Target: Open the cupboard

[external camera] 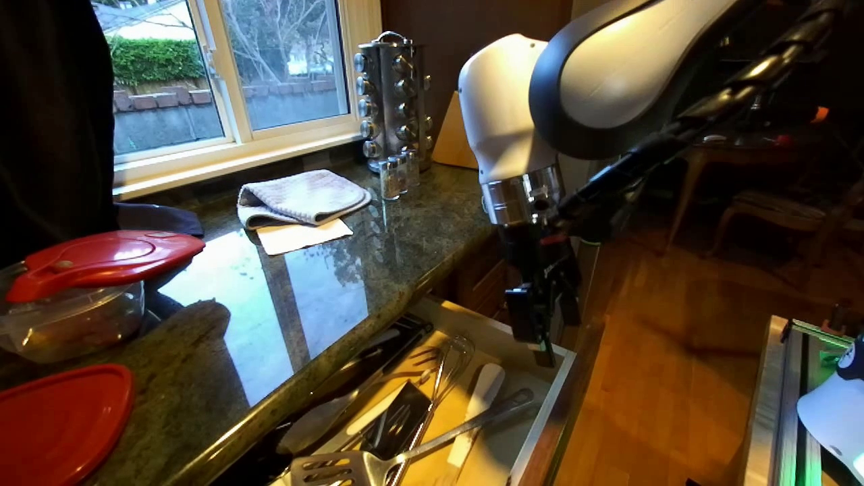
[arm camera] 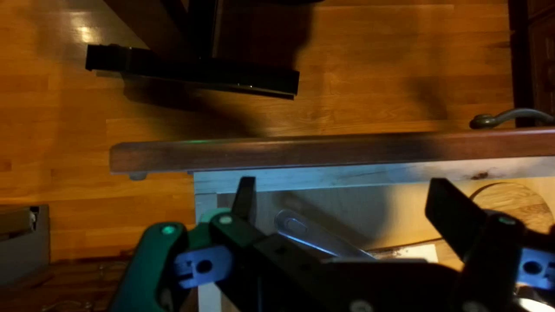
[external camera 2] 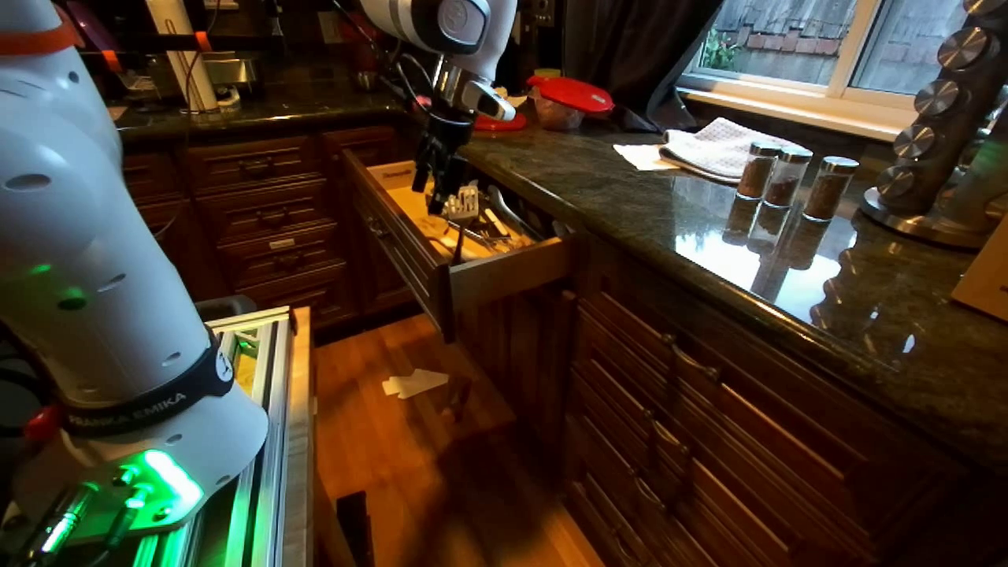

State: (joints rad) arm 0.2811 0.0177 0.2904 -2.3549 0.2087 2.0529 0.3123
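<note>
The cupboard is a pale wood drawer with a dark brown front, and it stands pulled out from under the counter. Its rim shows in both exterior views [external camera: 533, 442] [external camera 2: 512, 264], and its front runs across the wrist view [arm camera: 329, 151]. My gripper [external camera: 547, 337] points down over the drawer, close behind the front. It also shows in an exterior view [external camera 2: 431, 195]. In the wrist view my gripper [arm camera: 343, 186] has its fingers wide apart with nothing between them. The fingertips overlap the front's inner edge; I cannot tell if they touch it.
The drawer holds utensils, including a slotted spatula [external camera: 358, 466] whose handle [arm camera: 312, 229] lies under the gripper. A dark stone counter [external camera: 432, 236] bears a folded cloth [external camera: 304, 196], spice jars [external camera 2: 787, 177] and a red-lidded container [external camera: 74, 317]. Closed drawers [external camera 2: 272, 209] stand nearby.
</note>
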